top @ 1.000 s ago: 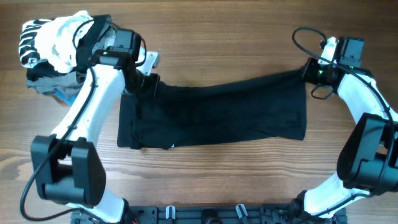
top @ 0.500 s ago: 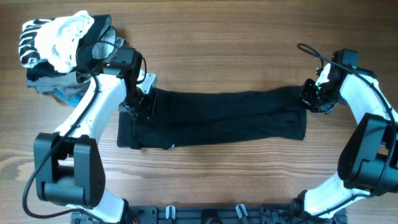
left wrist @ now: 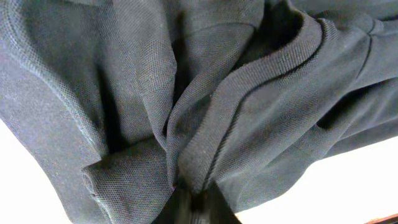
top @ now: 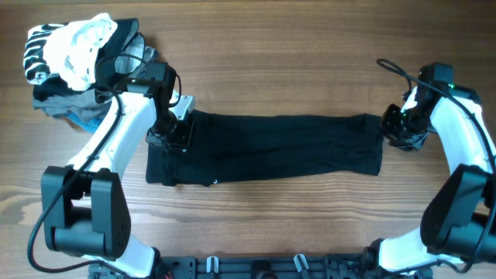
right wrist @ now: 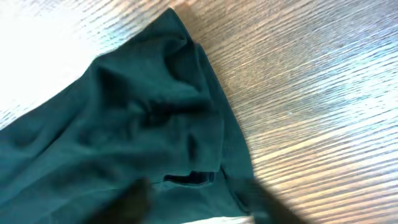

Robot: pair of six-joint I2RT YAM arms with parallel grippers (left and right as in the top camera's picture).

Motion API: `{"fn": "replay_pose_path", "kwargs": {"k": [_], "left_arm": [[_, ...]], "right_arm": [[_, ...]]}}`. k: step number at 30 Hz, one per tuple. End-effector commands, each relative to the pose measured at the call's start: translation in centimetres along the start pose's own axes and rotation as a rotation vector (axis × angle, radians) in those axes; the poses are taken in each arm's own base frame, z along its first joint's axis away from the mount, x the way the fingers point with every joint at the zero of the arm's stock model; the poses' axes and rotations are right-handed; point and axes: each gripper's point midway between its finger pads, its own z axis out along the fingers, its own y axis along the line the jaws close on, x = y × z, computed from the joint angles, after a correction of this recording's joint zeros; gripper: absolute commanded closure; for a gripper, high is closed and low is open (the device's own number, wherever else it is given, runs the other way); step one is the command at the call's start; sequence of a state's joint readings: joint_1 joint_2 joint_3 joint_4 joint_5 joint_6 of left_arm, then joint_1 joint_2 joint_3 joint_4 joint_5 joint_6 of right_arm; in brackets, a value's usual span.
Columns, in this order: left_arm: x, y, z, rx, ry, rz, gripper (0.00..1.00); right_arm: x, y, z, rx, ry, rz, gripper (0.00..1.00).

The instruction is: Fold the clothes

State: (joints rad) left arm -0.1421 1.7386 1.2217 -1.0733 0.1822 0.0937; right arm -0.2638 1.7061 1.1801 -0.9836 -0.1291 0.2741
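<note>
The clothes (top: 271, 147) are one black garment lying in a long flat band across the middle of the table. My left gripper (top: 172, 128) sits on its upper left corner. In the left wrist view a bunched ridge of the knit fabric (left wrist: 124, 93) runs straight into the narrow gap of that gripper (left wrist: 199, 208), which is shut on it. My right gripper (top: 397, 128) is at the band's right end. In the right wrist view its blurred fingers (right wrist: 134, 199) stand apart over the fabric corner (right wrist: 124, 124), and the gripper (right wrist: 196, 202) is open and holds nothing.
A heap of other garments lies at the back left: a white-and-black striped one (top: 66, 50) on top of grey cloth (top: 50, 105) and some blue. Bare wooden table (top: 310, 62) surrounds the black band. The arm bases stand along the front edge.
Both grippers carried the garment's far edge toward the front, so the sagging band now lies flat and straight. The right gripper has opened and let go of its corner.
</note>
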Motion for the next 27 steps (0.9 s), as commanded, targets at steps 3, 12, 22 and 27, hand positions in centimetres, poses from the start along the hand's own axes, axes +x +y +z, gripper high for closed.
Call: {"fn": "replay_pose_path", "kwargs": {"k": [3, 12, 22, 27], "left_arm": [[-0.1, 0.0, -1.0, -0.001, -0.035, 0.005, 0.44], [0.7, -2.3, -4.2, 0.097, -0.016, 0.001, 0.30], [2.1, -4.8, -17.4, 0.085, -0.391, 0.090, 0.00], [3.2, -5.0, -18.5, 0.083, -0.421, 0.097, 0.00]], "right_arm": [[-2.2, -0.3, -0.5, -0.005, -0.090, -0.003, 0.14], [0.1, 1.2, 2.7, -0.394, 0.071, -0.170, 0.06], [4.3, 4.4, 6.2, -0.571, 0.206, -0.252, 0.35], [3.8, 4.4, 6.6, -0.518, 0.205, -0.219, 0.80]]}}
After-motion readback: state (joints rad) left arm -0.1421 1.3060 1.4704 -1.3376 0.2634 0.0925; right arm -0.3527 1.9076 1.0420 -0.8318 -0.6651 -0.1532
